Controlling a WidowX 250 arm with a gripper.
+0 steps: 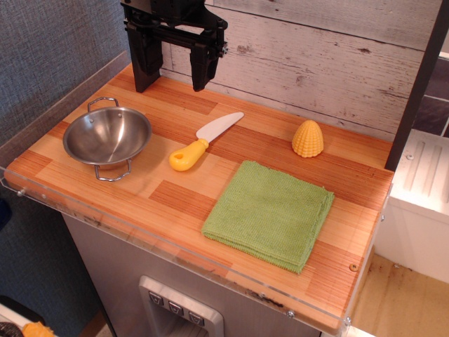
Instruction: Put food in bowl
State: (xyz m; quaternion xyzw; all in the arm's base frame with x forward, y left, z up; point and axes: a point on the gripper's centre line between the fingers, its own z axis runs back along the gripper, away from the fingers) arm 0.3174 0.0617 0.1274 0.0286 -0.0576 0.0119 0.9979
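While the wooden counter fills most of our view, with a clear plastic lip along its front and left edges, we see the black gripper hanging at the back left, just in front of the whitewashed plank wall. Its body runs out of the top of the picture, so we can make out little of the arm above it; it points straight down, with its two thick fingers vertical. The jaws stand spread, with an open gap between them and nothing held, and their tips hover well above the back of the counter. Next in size, we find a folded green cloth lying flat toward the front right. At the left sits the steel bowl, upright, its two wire loop handles sticking out front and back, with nothing inside that we can see. Just right of the bowl lies a toy knife with a white blade and yellow handle, set on a slant with the handle nearer us. Smallest is the yellow corn piece, standing on its flat base near the back right, well apart from the bowl and from the gripper, just beyond the cloth's far corner.
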